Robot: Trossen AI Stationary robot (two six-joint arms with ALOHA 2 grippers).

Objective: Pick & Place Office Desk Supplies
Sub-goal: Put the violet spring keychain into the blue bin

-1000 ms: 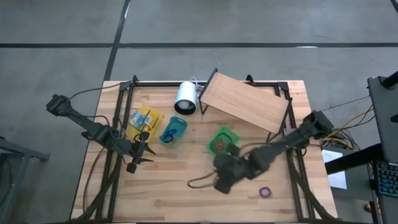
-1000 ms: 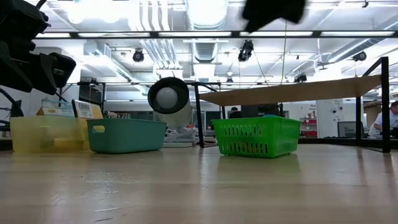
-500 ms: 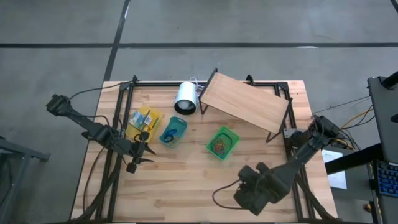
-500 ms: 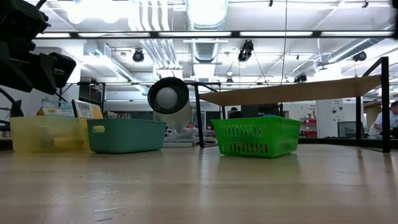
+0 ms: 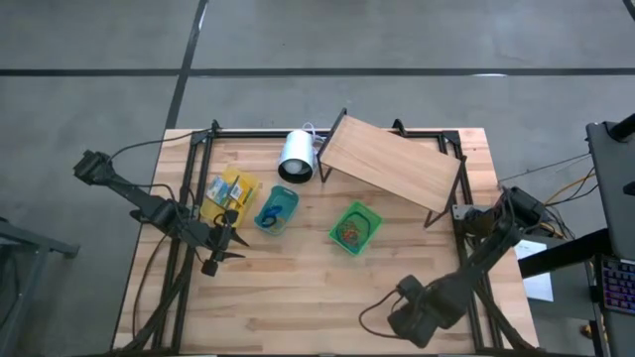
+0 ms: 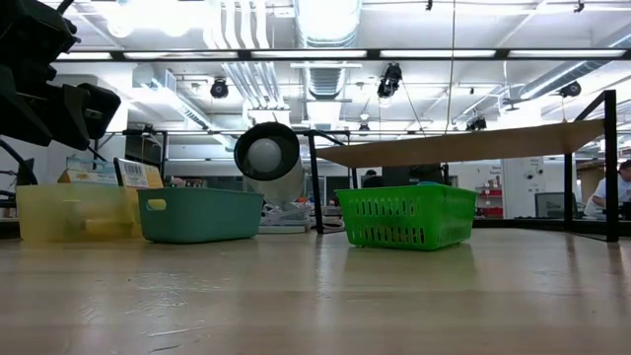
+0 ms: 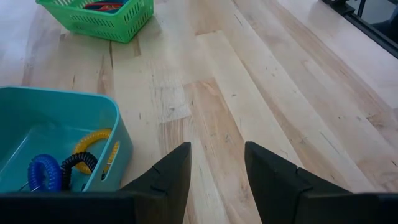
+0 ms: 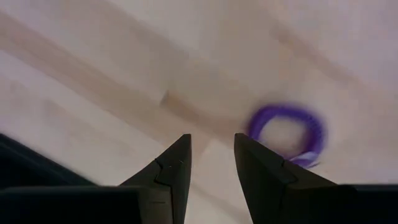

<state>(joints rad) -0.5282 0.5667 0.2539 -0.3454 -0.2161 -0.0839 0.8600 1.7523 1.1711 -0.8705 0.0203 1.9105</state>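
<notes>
A purple rubber-band loop [image 8: 287,134] lies flat on the wooden table near its near right corner. My right gripper [image 8: 211,155] hangs above it, pointing down and open, with the loop just off to one side of its fingertips. In the high view the right gripper [image 5: 415,312] covers the loop. My left gripper [image 7: 214,165] waits open above the table's left part [image 5: 230,241], beside a teal bin [image 7: 56,143], with nothing between its fingers. Other supplies lie in a yellow bin [image 5: 230,193], the teal bin [image 5: 277,208] and a green basket [image 5: 354,226].
A white cylinder [image 5: 296,156] lies at the far middle, beside a slanted wooden board [image 5: 392,164] on a black frame at the far right. The three bins stand in a row across the table's middle [image 6: 197,214]. Bare wood stretches along the near side [image 5: 298,297].
My right gripper has swung from the table's middle, near the green basket, toward the near right corner. It has come down, rolled about its own axis, and now stands over the purple loop. Its cable has trailed along behind it.
</notes>
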